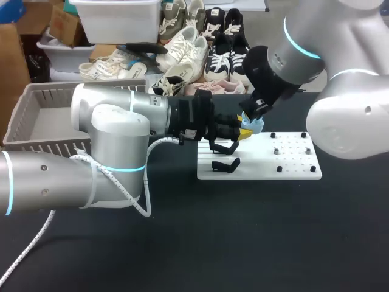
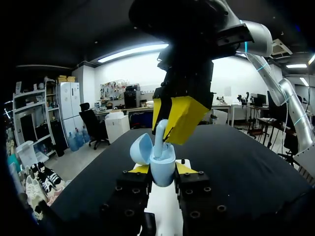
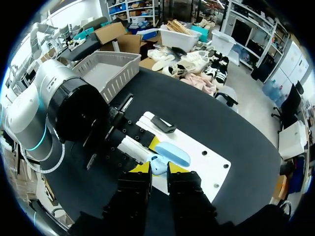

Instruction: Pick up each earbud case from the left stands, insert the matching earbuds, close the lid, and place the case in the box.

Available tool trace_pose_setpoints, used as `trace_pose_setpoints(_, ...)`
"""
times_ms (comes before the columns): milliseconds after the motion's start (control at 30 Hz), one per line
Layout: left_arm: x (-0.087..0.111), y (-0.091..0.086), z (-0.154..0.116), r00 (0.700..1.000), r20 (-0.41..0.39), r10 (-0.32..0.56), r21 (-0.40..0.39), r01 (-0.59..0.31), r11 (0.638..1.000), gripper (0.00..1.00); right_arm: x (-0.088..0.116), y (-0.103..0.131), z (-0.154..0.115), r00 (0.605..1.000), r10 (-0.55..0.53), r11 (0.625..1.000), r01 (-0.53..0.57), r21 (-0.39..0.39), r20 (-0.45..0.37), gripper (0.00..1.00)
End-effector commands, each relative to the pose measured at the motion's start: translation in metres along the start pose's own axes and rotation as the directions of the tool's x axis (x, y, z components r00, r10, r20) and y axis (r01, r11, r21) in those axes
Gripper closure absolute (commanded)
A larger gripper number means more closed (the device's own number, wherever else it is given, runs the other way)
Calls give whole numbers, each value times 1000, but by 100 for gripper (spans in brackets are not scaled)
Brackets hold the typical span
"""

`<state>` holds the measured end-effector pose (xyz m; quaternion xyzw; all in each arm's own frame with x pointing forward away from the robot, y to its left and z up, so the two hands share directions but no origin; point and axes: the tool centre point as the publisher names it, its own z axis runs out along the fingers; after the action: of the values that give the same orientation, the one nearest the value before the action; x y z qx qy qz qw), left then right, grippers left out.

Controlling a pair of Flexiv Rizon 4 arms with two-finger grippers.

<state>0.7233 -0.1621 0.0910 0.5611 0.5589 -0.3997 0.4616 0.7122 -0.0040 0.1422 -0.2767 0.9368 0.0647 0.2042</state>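
Left wrist view: the fingers of the left gripper (image 2: 162, 169) pinch the open pale-blue earbud case (image 2: 156, 160) from both sides. The right gripper (image 2: 171, 123), above, nips an earbud (image 2: 160, 136) standing in it. In the head view the case is at the white board's (image 1: 261, 170) eleven o'clock, the grey box (image 1: 36, 115) at its nine.
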Motion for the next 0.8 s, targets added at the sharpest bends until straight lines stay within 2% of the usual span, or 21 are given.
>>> trace_pose_setpoints(33,0,-1,0,1000,2,1,-6,-1,1000,100,-3,0,2,1000,3,1000,-3,5,-4,100)
trace_pose_setpoints(800,0,-1,0,1000,2,1,-6,-1,1000,100,-5,4,2,1000,-3,1000,3,8,-10,100)
